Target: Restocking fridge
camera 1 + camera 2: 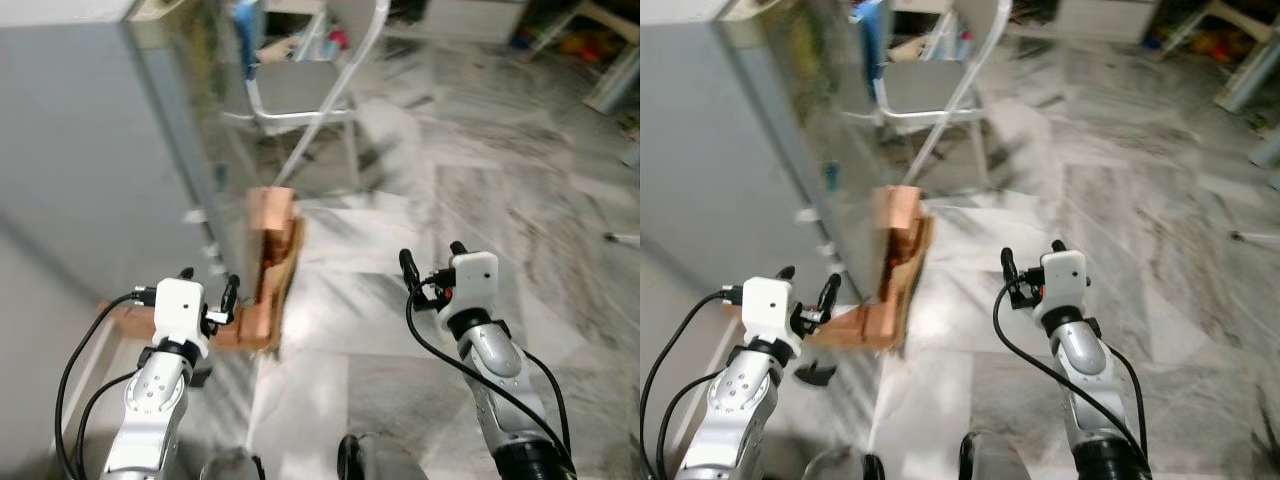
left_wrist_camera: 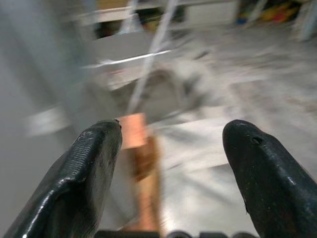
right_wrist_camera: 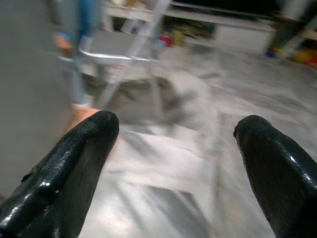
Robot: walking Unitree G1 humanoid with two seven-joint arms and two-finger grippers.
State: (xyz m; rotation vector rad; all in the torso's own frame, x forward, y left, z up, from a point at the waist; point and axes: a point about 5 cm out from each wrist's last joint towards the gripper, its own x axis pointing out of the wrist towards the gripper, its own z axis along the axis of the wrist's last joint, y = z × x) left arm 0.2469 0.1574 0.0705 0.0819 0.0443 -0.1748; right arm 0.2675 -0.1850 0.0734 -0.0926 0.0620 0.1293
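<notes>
The left tool (image 1: 207, 288) is up in front of the robot. Its two black fingers (image 2: 84, 173) are spread wide apart, and there is nothing between them. The right tool (image 1: 430, 264) is up too, on the other side. Its fingers (image 3: 74, 163) are also wide apart and hold nothing.

Just past the left tool there is a brown wooden stand (image 1: 270, 270) on the floor. It has one part standing up and one part lying flat. It is blurry, so I cannot tell if there is anything inside. The left tool is near the flat part of the stand, but I cannot tell if it touches it.

The stand sits right under the big grey fridge (image 1: 80, 150), which stands on the robot's left. The fridge side is shiny.

Farther back, behind the stand, stands a grey metal chair (image 1: 300, 95). Something blue (image 1: 245, 30) hangs by it.

The floor (image 1: 480, 180) is grey and white marble. The whole scene is a bit blurry.
</notes>
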